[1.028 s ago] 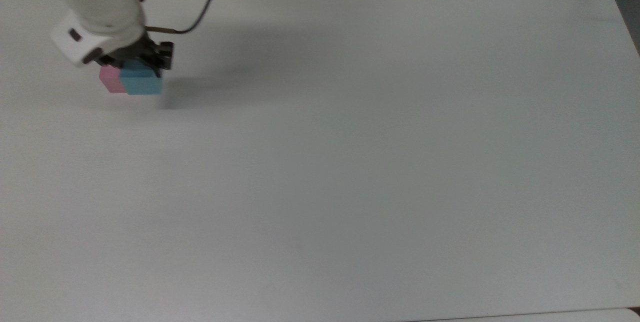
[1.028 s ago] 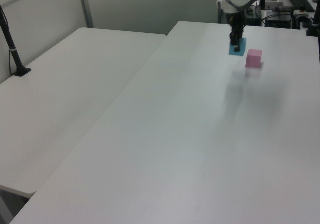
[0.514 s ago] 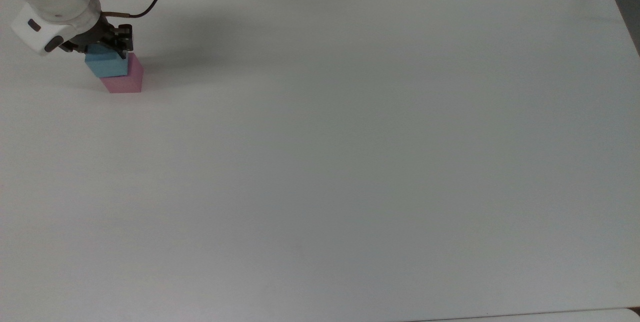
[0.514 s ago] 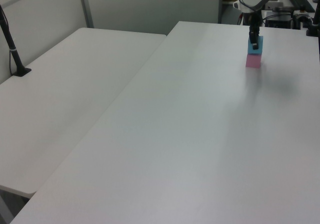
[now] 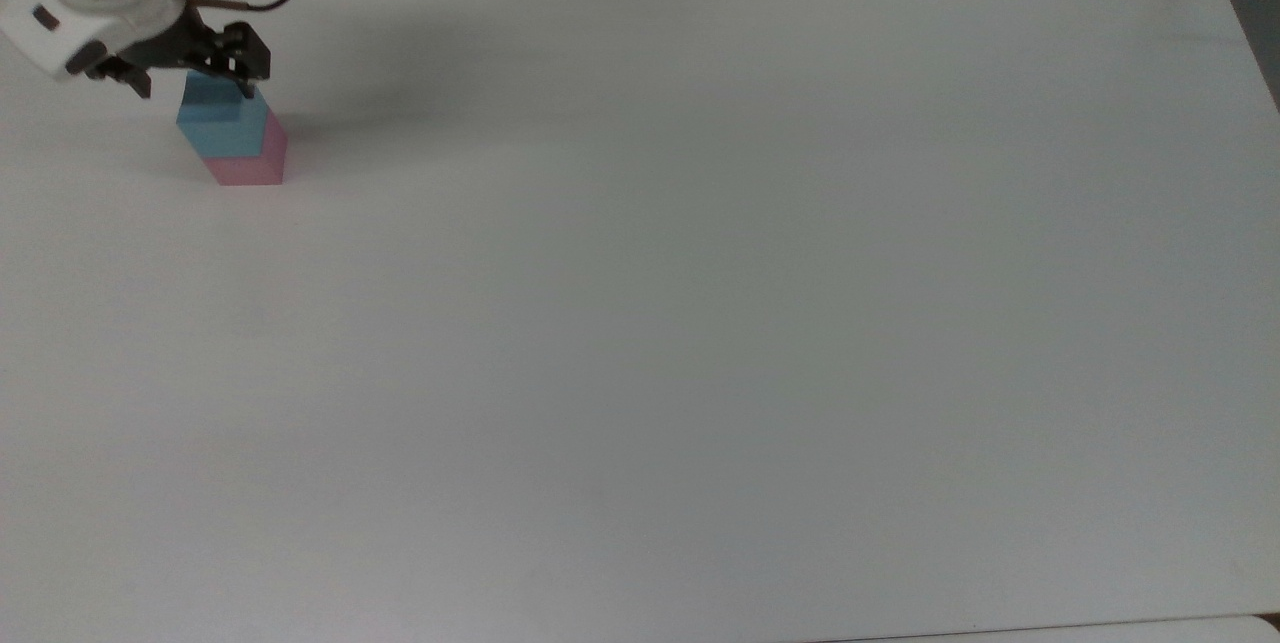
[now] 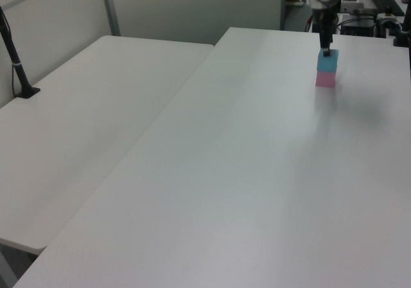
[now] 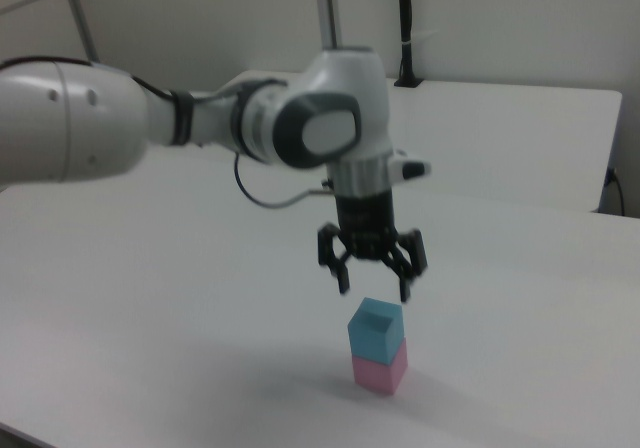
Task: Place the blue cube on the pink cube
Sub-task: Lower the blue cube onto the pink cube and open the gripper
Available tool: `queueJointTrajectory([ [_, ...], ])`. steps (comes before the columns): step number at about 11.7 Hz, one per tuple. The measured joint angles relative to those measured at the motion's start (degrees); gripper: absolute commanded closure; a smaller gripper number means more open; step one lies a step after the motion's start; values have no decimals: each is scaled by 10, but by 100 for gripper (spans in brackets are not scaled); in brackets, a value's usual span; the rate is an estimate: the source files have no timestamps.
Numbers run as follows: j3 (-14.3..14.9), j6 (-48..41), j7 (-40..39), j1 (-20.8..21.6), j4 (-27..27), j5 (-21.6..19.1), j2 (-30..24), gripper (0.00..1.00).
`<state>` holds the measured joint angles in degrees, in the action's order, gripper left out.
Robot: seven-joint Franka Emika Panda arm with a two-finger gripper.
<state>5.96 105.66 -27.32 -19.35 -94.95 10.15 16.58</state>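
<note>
White bench (image 5: 700,323) surface, otherwise bare. Blue cube (image 7: 375,329) is seen resting squarely on pink cube (image 7: 380,371), faces roughly aligned, so the stack appears stable. Pincer (image 7: 374,288) is held released just above the blue cube, fingers spread clear of it, suggesting placement is complete.

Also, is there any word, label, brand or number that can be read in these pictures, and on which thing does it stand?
None can be read. The blue cube, the pink cube, the table and the gripper carry no legible text or signs.
</note>
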Motion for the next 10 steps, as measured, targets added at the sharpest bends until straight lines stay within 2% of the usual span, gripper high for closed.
queueJointTrajectory([
  [2,-10,-54,33,13,33,-26,-35,0],
  [6,-16,-88,198,126,44,-34,-91,0],
  [8,0,-104,272,185,44,-41,-106,0],
  [10,20,-111,301,223,44,-61,-114,0],
])
